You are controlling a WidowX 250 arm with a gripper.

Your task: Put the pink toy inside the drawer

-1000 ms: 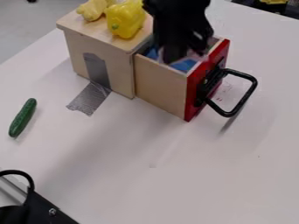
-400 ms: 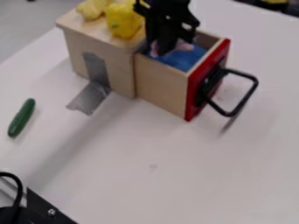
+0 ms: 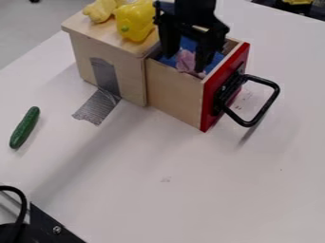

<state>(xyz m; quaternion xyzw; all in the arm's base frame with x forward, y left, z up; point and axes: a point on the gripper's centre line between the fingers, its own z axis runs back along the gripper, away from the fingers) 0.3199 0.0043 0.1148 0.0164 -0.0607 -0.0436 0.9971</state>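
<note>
My black gripper (image 3: 185, 60) hangs over the pulled-out drawer, its two fingers spread apart and pointing down, one on each side of the pink toy. The pink toy (image 3: 186, 61) lies in the drawer on something blue, partly hidden by the drawer's near wall and by my gripper. The wooden drawer (image 3: 173, 94) stands out from its box and has a red front panel with a black loop handle.
A yellow bell pepper (image 3: 135, 21) and a pale yellow toy (image 3: 100, 10) rest on top of the wooden box (image 3: 75, 25). A green cucumber (image 3: 24, 127) lies on the table at the left. Grey tape (image 3: 97, 107) runs from box to table.
The fingers have opened around the pink toy, which now rests free between them. Compared with the first frame, the gripper stands slightly differently over the drawer, with more of its blue interior showing.
</note>
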